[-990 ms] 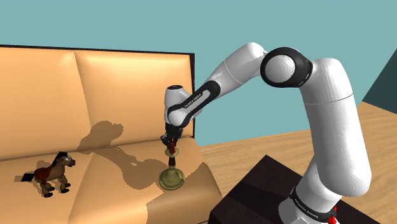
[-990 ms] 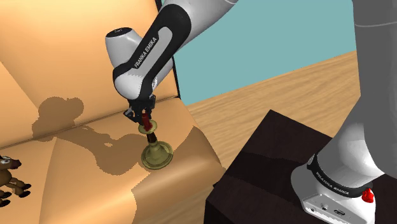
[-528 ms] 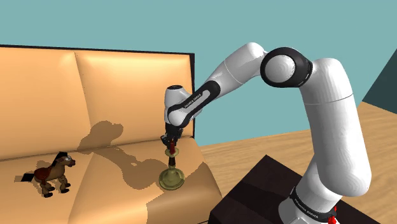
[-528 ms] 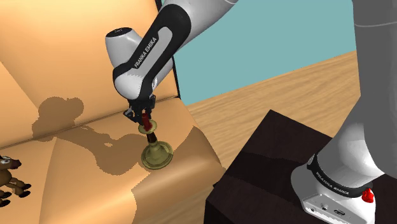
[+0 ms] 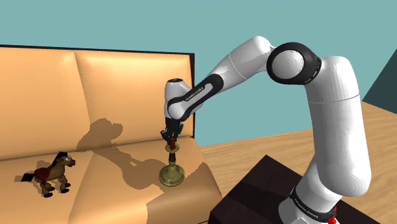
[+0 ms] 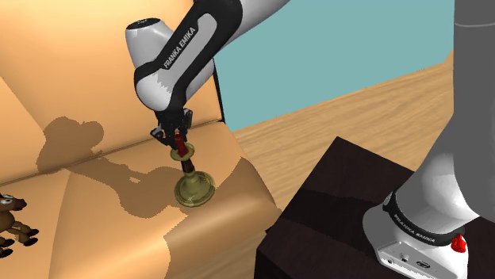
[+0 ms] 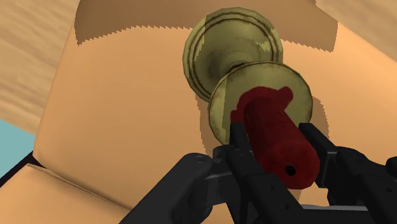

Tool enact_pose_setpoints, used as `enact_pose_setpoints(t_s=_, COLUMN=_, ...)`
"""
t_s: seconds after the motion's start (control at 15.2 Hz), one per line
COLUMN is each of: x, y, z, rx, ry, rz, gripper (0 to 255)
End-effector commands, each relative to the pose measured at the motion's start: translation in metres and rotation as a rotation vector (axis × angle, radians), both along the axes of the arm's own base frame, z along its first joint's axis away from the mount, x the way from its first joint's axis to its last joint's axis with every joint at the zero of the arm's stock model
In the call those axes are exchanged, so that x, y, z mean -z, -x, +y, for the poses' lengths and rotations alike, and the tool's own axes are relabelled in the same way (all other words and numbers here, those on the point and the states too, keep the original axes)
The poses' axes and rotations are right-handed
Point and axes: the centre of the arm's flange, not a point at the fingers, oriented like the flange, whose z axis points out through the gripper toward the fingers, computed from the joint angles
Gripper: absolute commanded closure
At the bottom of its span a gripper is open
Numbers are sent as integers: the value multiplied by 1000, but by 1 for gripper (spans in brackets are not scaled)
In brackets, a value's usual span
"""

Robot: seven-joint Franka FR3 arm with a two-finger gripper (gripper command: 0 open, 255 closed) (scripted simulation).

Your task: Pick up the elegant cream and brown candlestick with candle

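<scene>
Item 1: candlestick (image 5: 172, 170). Dull gold, with a round foot, a slim stem and a wide drip cup; a dark red candle (image 7: 275, 137) stands in the cup. You find it upright over the sofa (image 5: 114, 83) seat, near the seat's 3 o'clock end in the shoulder view. You cannot tell whether its foot touches the cushion.

Item 2: fingers (image 7: 321, 149). Black, reaching down from 12 o'clock above the candlestick. They are closed on the candle, one on each side of it, just above the drip cup.

Item 3: arm (image 5: 331, 114). White with dark joints. In the shoulder view you see it rise from the stand (image 5: 267, 184) and bend over towards 9 o'clock.

Item 4: toy horse (image 5: 51, 173). Brown with a dark mane, standing on the seat at 9 o'clock from the candlestick, well apart from it.

Item 5: sofa. Tan, with the arm's shadow on its back and seat at 10 o'clock from the candlestick.

Item 6: stand. A dark box on the wooden floor (image 5: 254, 149), at 4 o'clock from the candlestick, beside the sofa's end.

Item 7: wall (image 5: 95, 25). Teal, behind the sofa.
</scene>
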Motion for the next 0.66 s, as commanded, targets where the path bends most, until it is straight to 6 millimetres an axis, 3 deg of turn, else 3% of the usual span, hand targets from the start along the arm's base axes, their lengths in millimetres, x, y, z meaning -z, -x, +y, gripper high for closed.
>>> enact_pose_setpoints(t_s=0.0, x=-11, y=0, z=1, rx=0, ry=0, rz=-1, gripper=255)
enact_pose_setpoints(t_s=0.46, x=-48, y=0, z=1, rx=0, ry=0, rz=-1, gripper=255)
enact_pose_setpoints(t_s=0.59, x=-48, y=0, z=1, rx=0, ry=0, rz=-1, gripper=255)
